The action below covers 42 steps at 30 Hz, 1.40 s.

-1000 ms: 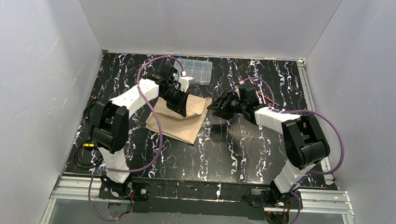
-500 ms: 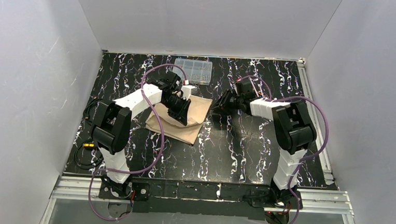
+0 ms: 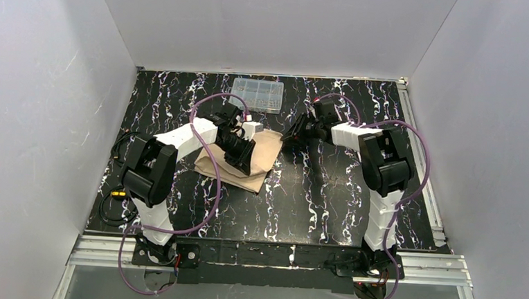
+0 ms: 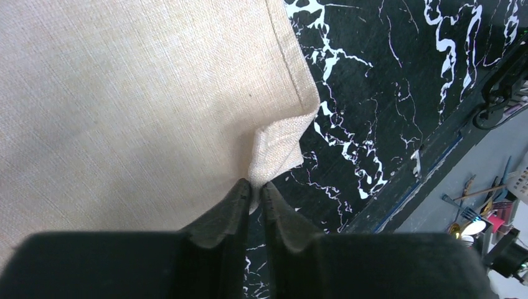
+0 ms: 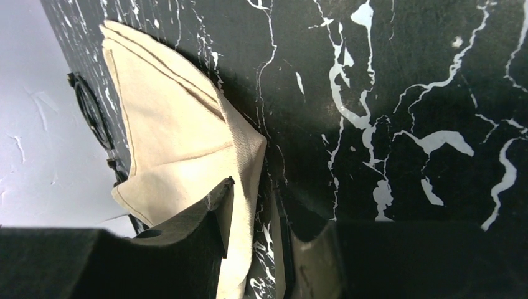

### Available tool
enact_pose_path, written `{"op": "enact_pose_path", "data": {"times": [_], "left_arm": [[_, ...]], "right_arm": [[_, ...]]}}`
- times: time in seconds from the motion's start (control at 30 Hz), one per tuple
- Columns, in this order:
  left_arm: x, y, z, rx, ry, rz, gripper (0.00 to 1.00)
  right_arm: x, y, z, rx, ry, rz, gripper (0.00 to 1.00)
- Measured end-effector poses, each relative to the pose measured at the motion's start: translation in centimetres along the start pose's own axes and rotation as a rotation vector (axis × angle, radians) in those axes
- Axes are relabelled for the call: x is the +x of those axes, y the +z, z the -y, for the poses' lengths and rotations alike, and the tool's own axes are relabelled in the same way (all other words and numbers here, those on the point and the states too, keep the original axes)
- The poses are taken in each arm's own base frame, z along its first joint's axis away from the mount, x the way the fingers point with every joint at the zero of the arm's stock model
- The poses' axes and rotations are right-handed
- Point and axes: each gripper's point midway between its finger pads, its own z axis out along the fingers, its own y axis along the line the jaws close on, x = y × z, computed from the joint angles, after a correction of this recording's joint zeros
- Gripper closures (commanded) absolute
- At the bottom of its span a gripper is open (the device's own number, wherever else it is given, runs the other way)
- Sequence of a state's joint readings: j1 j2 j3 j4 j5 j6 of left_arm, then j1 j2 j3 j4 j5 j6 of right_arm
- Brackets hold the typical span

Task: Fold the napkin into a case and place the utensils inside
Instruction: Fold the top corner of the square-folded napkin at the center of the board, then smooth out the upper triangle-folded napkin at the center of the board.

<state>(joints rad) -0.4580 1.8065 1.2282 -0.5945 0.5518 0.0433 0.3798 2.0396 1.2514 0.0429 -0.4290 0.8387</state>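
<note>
While the napkin (image 3: 263,149), left of centre in the overhead view, is pinched at one turned-up corner by the left pincer (image 4: 253,187) and at another lies between the right pincer's open jaws, both should, I judge, move evenly to keep the layers aligned. It is limp, coarse-woven beige cloth on a white-veined black surface (image 3: 328,195).

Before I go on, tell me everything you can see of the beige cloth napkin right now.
The beige-tan woven cloth napkin lies folded in layers, its stitched hems showing, mostly flat on the black white-veined tabletop, left of centre. The left gripper pinches a small turned-up corner in nearly shut jaws. The right gripper has the layered edge of another corner between its open jaws.
</note>
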Motion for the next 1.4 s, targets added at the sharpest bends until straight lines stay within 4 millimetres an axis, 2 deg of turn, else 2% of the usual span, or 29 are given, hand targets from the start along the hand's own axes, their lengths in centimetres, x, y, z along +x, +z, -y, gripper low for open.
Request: {"op": "enact_pose_path", "data": {"times": [0.07,0.33,0.5,0.57,0.67,0.8,0.9,1.0,1.1,1.2,1.3,1.4], "left_arm": [[0.1,0.0,0.1,0.001,-0.003,0.001,0.76],[0.5,-0.7,0.7,0.012,0.000,-0.009,0.69],[0.4,-3.5,2.3,0.044,0.089,0.041,0.70],[0.1,-5.0,2.3,0.039,0.128,0.075,0.70],[-0.4,-7.0,0.0,-0.014,0.154,0.119,0.70],[-0.2,-8.6,-5.3,-0.126,0.145,0.133,0.71],[0.8,-8.9,-8.8,-0.182,0.123,0.107,0.71],[2.3,-8.7,-10.7,-0.207,0.115,0.068,0.72],[3.5,-8.5,-11.3,-0.217,0.127,0.037,0.72],[4.0,-8.3,-11.6,-0.224,0.149,0.020,0.73],[4.2,-8.2,-12.0,-0.234,0.169,0.012,0.73],[4.4,-8.1,-12.2,-0.238,0.181,0.007,0.74]], "right_arm": [[0.0,0.2,0.3,0.010,-0.003,-0.009,0.64],[-0.5,0.6,0.2,0.029,-0.032,-0.020,0.69],[-1.6,0.8,-0.6,0.023,-0.057,-0.010,0.72],[-1.9,0.8,-0.8,0.021,-0.068,-0.006,0.73],[-2.2,1.1,-0.8,0.027,-0.079,-0.005,0.72],[-2.5,1.6,-0.2,0.055,-0.089,-0.008,0.54],[-2.5,1.5,0.4,0.085,-0.102,-0.007,0.47],[-2.3,0.8,0.5,0.099,-0.114,0.009,0.46],[-0.6,-1.0,0.5,0.111,-0.114,0.008,0.48],[1.6,-2.9,-0.4,0.099,-0.118,0.003,0.49],[5.5,-3.3,-2.3,0.054,-0.142,-0.035,0.50],[9.4,-2.6,-3.2,0.028,-0.160,-0.099,0.52]]}}
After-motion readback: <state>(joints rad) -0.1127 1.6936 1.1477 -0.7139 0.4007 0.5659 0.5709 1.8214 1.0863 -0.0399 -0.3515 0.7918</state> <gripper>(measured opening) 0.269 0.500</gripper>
